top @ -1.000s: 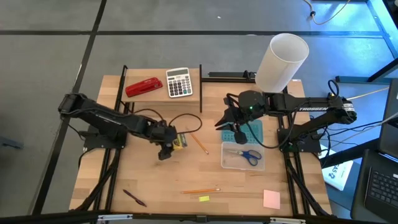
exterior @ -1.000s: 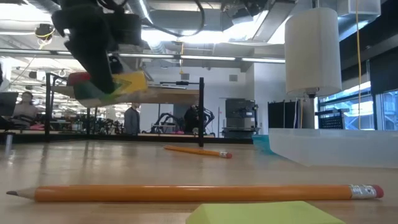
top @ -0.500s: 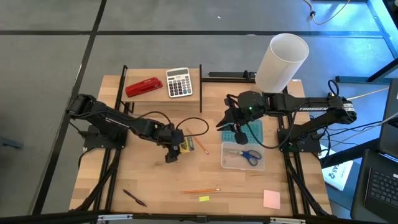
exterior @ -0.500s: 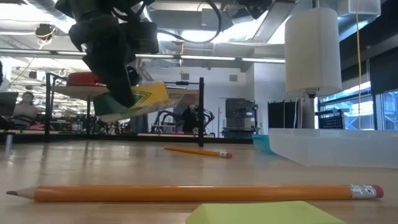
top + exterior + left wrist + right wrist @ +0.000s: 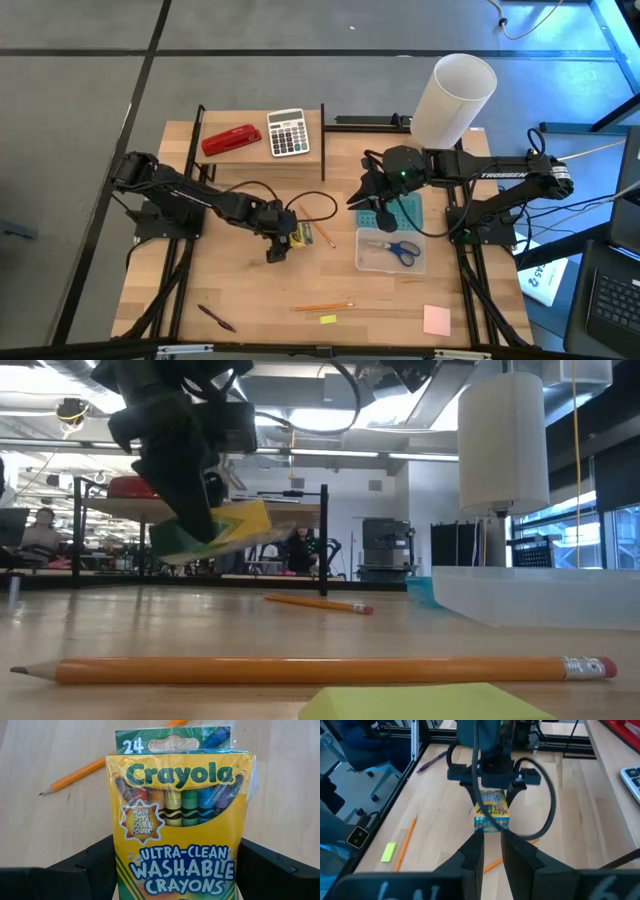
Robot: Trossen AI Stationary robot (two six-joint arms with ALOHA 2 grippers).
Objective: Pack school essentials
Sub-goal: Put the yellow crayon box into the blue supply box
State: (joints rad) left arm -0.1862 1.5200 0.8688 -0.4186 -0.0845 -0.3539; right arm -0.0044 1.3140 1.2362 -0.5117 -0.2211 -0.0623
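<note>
My left gripper (image 5: 288,238) is shut on the yellow-green crayon box (image 5: 298,236), above the middle of the table. My right gripper (image 5: 382,212) hovers shut, with a thin slit between its fingers, over the far edge of a clear tray (image 5: 362,262). The blue-handled scissors (image 5: 401,248) lie in that tray. One orange pencil (image 5: 322,231) lies just right of the crayon box, and another (image 5: 322,306) lies near the front edge. The tiny yellow piece (image 5: 328,319), the pink note pad (image 5: 436,320) and the dark purple pen (image 5: 215,317) also lie along the front. My left gripper pinches the crayon box's lower half (image 5: 175,870) between its two fingers (image 5: 95,865), one on each narrow side. The fingers come from the table's left, slanting down. The box is lifted clear of the table and tilted, its top end (image 5: 250,518) toward the right.
A red stapler (image 5: 231,140) and a grey calculator (image 5: 288,132) sit on a raised shelf at the far left. A tall white cylinder (image 5: 455,98) stands at the far right. A teal sheet (image 5: 408,210) lies beyond the tray. Bare wood lies between the box and the front pencil.
My left gripper has carried the crayon box toward the table's right and a little toward the near edge, closer to the tray. Most of this happened in the first half second. The box now hangs lower and more tilted.
</note>
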